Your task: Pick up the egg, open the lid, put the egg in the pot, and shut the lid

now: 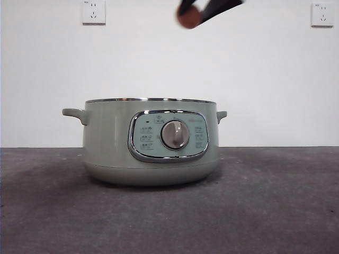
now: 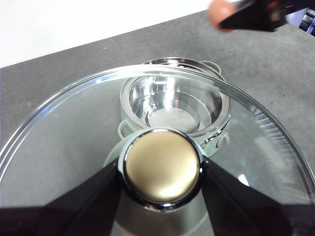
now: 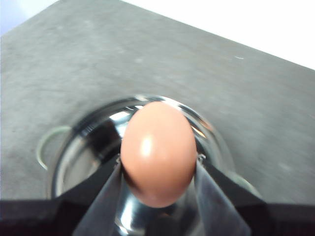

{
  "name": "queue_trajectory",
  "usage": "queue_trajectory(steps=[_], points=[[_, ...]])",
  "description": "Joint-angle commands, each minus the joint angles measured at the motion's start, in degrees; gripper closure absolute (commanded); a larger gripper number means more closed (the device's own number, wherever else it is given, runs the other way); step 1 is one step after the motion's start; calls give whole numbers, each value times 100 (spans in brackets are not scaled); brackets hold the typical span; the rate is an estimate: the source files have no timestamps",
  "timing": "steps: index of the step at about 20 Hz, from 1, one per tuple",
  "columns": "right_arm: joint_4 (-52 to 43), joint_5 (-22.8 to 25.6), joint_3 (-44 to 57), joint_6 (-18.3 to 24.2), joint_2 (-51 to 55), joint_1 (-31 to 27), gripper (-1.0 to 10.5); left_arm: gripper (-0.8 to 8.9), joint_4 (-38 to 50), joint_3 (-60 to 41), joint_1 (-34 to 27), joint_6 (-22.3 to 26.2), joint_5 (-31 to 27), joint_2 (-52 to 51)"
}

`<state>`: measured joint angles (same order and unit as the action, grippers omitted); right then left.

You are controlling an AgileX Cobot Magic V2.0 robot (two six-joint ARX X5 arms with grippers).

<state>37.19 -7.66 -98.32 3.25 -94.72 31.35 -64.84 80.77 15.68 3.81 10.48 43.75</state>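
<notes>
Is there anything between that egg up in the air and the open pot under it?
Nothing. In the front view only bare white wall shows between the egg, held by the right gripper, and the pot. The lid is held aside by the left gripper.

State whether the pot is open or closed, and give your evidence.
Open. The pot has no lid on its rim; the left hand holds the lid above it, exposing the shiny interior.

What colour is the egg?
Reddish-brown, a warm peachy tan. The egg shows best in the right wrist view, held between the right gripper's jaws.
</notes>
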Motion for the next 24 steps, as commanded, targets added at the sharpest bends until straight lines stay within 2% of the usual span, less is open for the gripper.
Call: queue_trajectory(steps=[1,5,11,24], points=[[186,31,-527,9,-699,155,963,820,249,37,-11,-20,44,-66],[634,105,-1438,173,-1915,326,963,820,142,37,-11,-17,44,-66],[898,155,-1565,293,-2879,433,963,820,72,37,-11,9,44,-66],[1528,317,-1563,468,-3407,542,944,820,57,37,-11,90,44,-66]])
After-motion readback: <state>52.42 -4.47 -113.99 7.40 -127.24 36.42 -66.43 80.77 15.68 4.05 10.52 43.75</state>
